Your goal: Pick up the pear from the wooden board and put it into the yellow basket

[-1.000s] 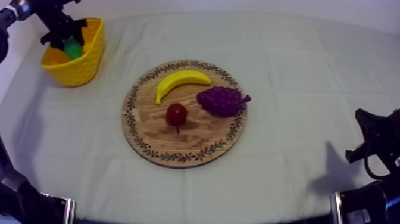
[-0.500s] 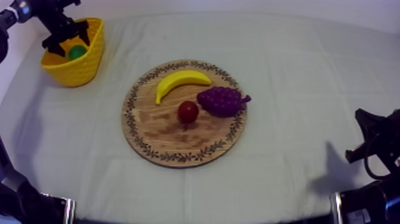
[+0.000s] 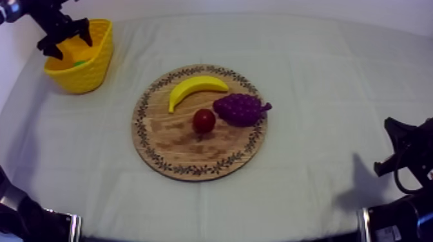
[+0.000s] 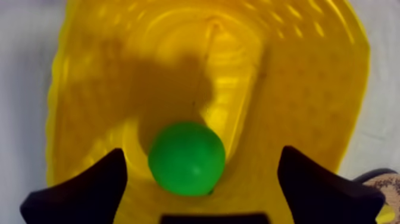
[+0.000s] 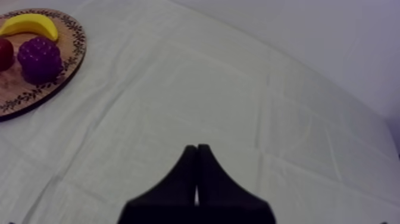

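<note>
The green pear (image 4: 186, 158) lies free on the floor of the yellow basket (image 4: 297, 89). My left gripper (image 4: 201, 154) hangs open above it, one black finger at each side, touching nothing. From above, the basket (image 3: 87, 67) stands at the table's far left. Only a sliver of the pear (image 3: 78, 63) peeks over its rim, under my open left gripper (image 3: 64, 40). My right gripper (image 5: 196, 150) is shut on nothing, a narrow wedge over bare cloth, and rests low at the right edge (image 3: 401, 149).
The round wooden board (image 3: 174, 138) sits mid-table with a banana (image 3: 196, 87), purple grapes (image 3: 240, 108) and a small red fruit (image 3: 204, 120). Beyond the right gripper the board (image 5: 36, 89), grapes (image 5: 38, 58) and banana (image 5: 30, 24) lie far off.
My left gripper has opened and risen slightly, still at the basket, leaving the pear inside. The small red fruit shifted slightly to the right on the board.
</note>
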Available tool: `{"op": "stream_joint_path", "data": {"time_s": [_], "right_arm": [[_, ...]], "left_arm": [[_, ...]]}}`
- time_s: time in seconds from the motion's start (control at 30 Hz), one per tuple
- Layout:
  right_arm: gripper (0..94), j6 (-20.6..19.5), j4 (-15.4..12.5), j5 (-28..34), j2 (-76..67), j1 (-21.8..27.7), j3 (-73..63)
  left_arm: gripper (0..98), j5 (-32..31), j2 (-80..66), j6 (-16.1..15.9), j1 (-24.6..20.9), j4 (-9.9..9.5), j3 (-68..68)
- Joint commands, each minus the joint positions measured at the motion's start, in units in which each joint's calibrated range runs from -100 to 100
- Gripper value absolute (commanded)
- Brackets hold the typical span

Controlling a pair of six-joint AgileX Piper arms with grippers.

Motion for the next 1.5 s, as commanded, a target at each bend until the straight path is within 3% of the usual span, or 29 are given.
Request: {"op": "stream_joint_path", "data": {"time_s": [0.0, 0.4, 0.73, 0.93, 1.2, 1.47], "right_arm": [[0.2, 0.0, 0.01, 0.0, -0.03, -0.01, -0.02], [0.2, 0.0, 0.01, 0.0, -0.03, -0.01, -0.02], [0.2, 0.0, 0.01, 0.0, -0.03, -0.01, -0.02], [0.2, 0.0, 0.01, 0.0, -0.03, -0.01, -0.02], [0.2, 0.0, 0.01, 0.0, -0.03, -0.01, -0.02], [0.2, 0.0, 0.01, 0.0, -0.03, -0.01, -0.02]], "left_arm": [[93.3, -0.02, -3.51, -0.11, -0.03, 0.07, 2.45], [78.1, 0.08, -22.11, -0.69, -0.69, 1.08, 15.43], [71.6, -4.14, -37.92, -4.28, -2.04, 4.76, 28.47], [68.3, -7.11, -47.72, -5.13, -2.55, 5.5, 36.27], [61.6, -13.71, -60.2, -5.19, -2.35, 5.39, 47.56], [50.8, -26.48, -72.7, -5.24, -1.96, 5.27, 62.04]]}}
